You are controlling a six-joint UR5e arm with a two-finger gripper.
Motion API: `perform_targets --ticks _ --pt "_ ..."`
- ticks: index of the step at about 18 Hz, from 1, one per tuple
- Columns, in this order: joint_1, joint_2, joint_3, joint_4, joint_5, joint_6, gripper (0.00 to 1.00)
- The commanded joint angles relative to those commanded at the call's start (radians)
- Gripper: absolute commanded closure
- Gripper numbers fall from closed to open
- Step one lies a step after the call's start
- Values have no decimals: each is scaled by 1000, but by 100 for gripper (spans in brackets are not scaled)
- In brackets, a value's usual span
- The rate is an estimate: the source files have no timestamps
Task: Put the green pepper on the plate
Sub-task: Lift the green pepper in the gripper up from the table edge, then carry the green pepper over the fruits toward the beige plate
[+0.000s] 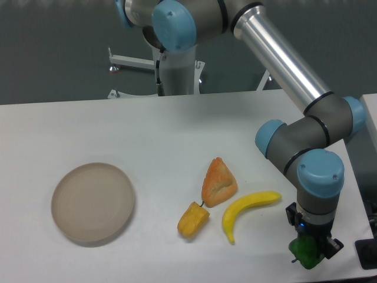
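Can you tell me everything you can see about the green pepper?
The green pepper is small, bright green and shiny. Only part of it shows, because the gripper sits over its top with the fingers around it. It is near the table's front right corner, right of the banana and far from the plate. I cannot tell whether it is lifted.

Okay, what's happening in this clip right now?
The arm's gripper is over the table's near right corner, closed around the green pepper. The plate sits empty far across on the left. Between them lie a banana, a small yellow-orange pepper and an orange pastry-like wedge.
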Motion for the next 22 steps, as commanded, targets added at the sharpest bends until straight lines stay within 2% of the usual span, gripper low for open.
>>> perform_targets --ticks 7,11,16,20,22 --pt "-20 20 -24 -12 -38 -29 66" --pt "-29 72 -61 -87 -100 -72 66" --pt "-86 199 -213 -104 -152 -216 66" --pt "-176 310 -334 -155 -173 -369 66" --pt "-225 359 -394 -156 -173 -457 66"
